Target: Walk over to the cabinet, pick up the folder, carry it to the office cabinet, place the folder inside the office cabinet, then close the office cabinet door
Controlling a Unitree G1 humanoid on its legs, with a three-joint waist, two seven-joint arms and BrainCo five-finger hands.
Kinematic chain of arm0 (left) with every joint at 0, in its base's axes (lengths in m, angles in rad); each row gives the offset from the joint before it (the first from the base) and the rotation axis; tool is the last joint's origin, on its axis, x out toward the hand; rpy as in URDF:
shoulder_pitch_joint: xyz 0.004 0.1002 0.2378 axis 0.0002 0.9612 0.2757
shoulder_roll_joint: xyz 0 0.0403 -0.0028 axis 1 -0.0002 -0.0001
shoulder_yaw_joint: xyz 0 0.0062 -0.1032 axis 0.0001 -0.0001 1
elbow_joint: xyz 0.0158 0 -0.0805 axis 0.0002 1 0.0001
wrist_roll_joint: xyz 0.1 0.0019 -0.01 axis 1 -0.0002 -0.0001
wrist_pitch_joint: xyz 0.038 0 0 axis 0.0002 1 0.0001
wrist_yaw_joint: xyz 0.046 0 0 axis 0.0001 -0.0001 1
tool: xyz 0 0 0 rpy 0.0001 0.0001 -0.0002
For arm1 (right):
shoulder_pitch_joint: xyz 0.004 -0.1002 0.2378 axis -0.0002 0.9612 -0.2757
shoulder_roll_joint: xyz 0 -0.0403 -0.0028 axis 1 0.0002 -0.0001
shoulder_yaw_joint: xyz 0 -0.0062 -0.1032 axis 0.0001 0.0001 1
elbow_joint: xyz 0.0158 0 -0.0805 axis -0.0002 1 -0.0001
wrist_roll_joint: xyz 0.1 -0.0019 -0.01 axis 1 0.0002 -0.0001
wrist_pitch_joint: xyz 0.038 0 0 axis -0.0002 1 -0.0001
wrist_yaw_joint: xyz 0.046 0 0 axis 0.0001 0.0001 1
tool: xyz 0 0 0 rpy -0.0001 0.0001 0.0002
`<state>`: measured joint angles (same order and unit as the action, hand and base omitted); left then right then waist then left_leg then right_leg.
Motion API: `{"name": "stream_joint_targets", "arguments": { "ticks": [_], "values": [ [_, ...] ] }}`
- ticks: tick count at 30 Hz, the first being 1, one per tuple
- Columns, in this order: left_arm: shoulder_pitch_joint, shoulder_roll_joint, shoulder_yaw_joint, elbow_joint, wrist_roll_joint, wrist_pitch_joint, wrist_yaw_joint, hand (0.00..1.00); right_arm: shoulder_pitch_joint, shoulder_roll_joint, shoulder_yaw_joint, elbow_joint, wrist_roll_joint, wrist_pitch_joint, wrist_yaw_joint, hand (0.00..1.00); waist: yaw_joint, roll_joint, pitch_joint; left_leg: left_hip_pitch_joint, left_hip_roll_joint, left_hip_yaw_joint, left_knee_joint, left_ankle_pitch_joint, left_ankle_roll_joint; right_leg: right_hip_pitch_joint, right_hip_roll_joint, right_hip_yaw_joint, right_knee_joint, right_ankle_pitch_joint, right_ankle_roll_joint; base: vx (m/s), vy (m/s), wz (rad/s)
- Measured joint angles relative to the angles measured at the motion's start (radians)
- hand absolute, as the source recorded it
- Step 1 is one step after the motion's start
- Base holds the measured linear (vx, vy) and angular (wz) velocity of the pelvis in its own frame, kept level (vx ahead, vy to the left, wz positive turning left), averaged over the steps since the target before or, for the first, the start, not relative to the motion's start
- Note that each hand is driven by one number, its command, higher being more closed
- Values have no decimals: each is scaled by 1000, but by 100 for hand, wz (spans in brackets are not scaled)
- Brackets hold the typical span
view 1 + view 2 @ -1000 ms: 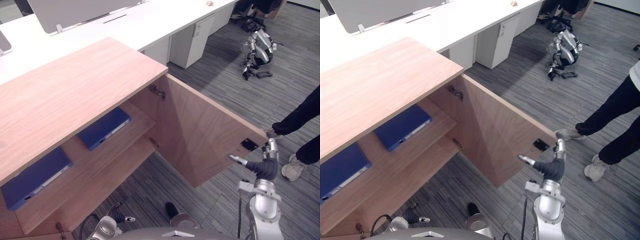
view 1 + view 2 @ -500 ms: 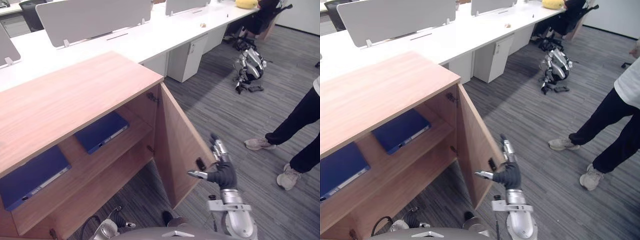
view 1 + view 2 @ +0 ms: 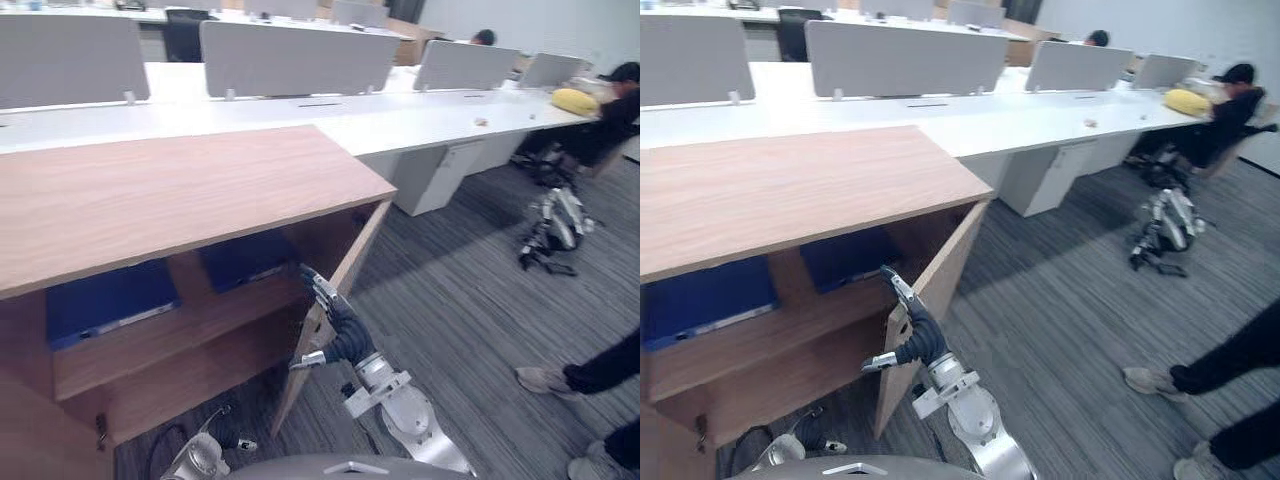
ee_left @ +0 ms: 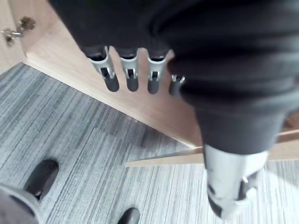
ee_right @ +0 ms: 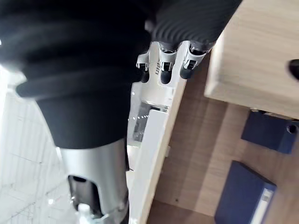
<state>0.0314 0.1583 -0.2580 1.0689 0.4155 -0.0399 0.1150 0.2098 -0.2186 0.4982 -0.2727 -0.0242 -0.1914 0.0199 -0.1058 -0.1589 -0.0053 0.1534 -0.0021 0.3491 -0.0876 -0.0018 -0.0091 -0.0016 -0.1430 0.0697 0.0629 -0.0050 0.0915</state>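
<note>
The wooden office cabinet [image 3: 180,190] stands in front of me, its door [image 3: 352,262] swung only part of the way toward the opening. My right hand [image 3: 335,325] is open, its straight fingers [image 5: 161,67] lying against the door's free edge. Two blue folders [image 3: 105,300] [image 3: 245,258] lie flat on the upper shelf inside; in the right wrist view they are the two blue folders [image 5: 245,196] [image 5: 268,130] past the door's edge. My left hand [image 4: 132,74] hangs low by the cabinet's base, fingers relaxed and holding nothing.
White desks [image 3: 420,120] with grey dividers run behind the cabinet. Another robot [image 3: 555,225] lies on the grey carpet to the right. A person's legs and shoes [image 3: 590,370] stand at the lower right. A seated person [image 3: 1230,90] is at the far desk.
The door has swung from wide open to about half open, with my right hand following it leftward against its edge. The camera has turned and shifted too.
</note>
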Motion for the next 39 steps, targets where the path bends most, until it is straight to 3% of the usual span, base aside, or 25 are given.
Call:
{"name": "stream_joint_targets", "arguments": {
  "ticks": [9, 17, 27, 32, 39],
  "values": [
    [-3, 7, 77, 11, -12, -1, 11, 0, -168, 37, -78, 128, 19, -14, -37, 0, 46, 25, 9, -68, -12, -101, 0, 19, 28, 14, -19, -98, -35, 4, -5, 33, -3, 35],
    [-6, -3, 149, 11, -41, 1, 16, 0, -287, 56, -134, 210, 12, -34, -89, 0, 61, 65, 37, -100, -8, -173, 0, 27, 25, 35, -19, -178, -54, -3, 6, 30, -27, 27],
    [-8, -3, 170, 4, -61, 1, 25, 0, -347, 61, -214, 247, -62, -29, -132, 0, 80, 71, 56, -103, -1, -188, 0, 30, 22, 41, -12, -194, -67, -3, 7, 12, -11, 6],
    [-8, -4, 178, 2, -61, -1, 34, 0, -290, 63, -265, 109, -63, -26, -156, 0, 73, 79, 74, -103, 3, -189, 0, 31, 22, 40, -11, -192, -68, -1, 8, -3, -6, 0],
    [12, 2, 177, 0, -62, 0, 55, 0, -197, 81, -386, -113, -59, -71, -210, 0, 46, 82, 75, -102, 30, -190, 0, 41, 6, 31, 12, -184, -49, -3, 3, -25, -44, -2]
  ]
}}
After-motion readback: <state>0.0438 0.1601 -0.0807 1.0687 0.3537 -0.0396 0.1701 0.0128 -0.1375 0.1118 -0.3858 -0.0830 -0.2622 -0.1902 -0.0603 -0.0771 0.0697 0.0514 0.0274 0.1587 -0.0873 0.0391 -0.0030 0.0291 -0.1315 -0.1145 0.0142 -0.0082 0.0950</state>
